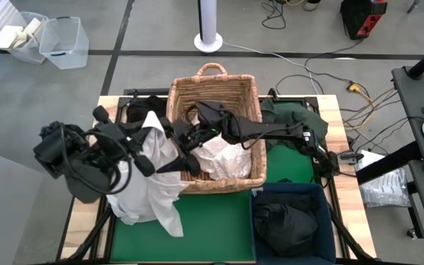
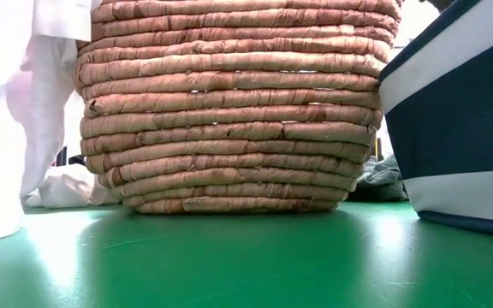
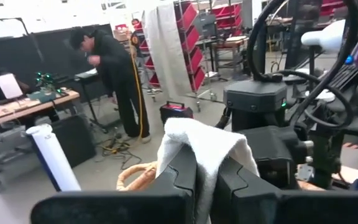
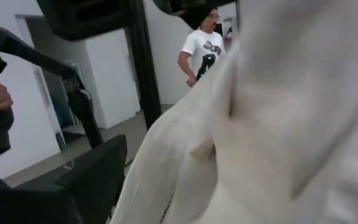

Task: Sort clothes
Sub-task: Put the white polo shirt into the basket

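My left gripper (image 1: 147, 141) is up at the left of the wicker basket (image 1: 216, 73), shut on a white garment (image 1: 153, 188) that hangs below it. My right gripper (image 1: 179, 158) reaches across the basket to its left wall, right beside this hanging garment. In the right wrist view one finger (image 4: 98, 168) stands well to the side, so it is open, and white cloth (image 4: 260, 124) hides the other. A second white garment (image 1: 223, 158) lies in the basket. A dark green one (image 1: 293, 118) lies on the table behind the basket's right side. My left gripper pinches a bunched fold of the white garment (image 3: 207, 146) between its two fingers (image 3: 182, 177), and the cloth bulges out past their ends. The garment hangs slack below the gripper, with its lower end (image 1: 164, 217) on the green mat. My right gripper: I cannot tell whether it touches the cloth.
The dark blue bin (image 1: 256, 221) stands at the near right with a black garment (image 1: 285, 221) inside. In the low view the basket (image 2: 229, 103) and the bin (image 2: 460, 128) stand close together. People stand in the room beyond the table. Bare green mat (image 1: 212, 228) lies in front of the basket.
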Controlling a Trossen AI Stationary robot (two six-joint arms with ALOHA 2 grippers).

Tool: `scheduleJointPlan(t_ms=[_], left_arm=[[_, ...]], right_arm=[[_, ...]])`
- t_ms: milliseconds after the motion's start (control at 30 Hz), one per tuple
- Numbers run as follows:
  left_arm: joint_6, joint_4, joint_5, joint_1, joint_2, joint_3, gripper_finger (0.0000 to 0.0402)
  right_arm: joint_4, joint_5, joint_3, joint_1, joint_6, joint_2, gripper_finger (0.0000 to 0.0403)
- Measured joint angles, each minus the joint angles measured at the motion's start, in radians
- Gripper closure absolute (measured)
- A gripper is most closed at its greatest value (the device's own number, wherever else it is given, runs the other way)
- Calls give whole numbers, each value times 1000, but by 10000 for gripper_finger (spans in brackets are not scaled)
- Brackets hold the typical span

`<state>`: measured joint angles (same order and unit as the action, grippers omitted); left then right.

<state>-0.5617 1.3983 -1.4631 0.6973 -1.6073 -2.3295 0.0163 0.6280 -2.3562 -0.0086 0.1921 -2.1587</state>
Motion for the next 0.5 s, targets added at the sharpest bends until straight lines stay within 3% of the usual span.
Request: scheduleJointPlan(t_ms=[167, 433, 500], left_arm=[[-26, 0, -3, -7, -13, 0, 400], [-119, 0, 127, -8, 20, 0, 337], [-117, 0, 178, -8, 26, 0, 314]], right_arm=[[4, -1, 0, -5, -14, 0, 128], [2, -1, 0, -6, -37, 1, 344], [-7, 1, 0, -10, -49, 1, 377]])
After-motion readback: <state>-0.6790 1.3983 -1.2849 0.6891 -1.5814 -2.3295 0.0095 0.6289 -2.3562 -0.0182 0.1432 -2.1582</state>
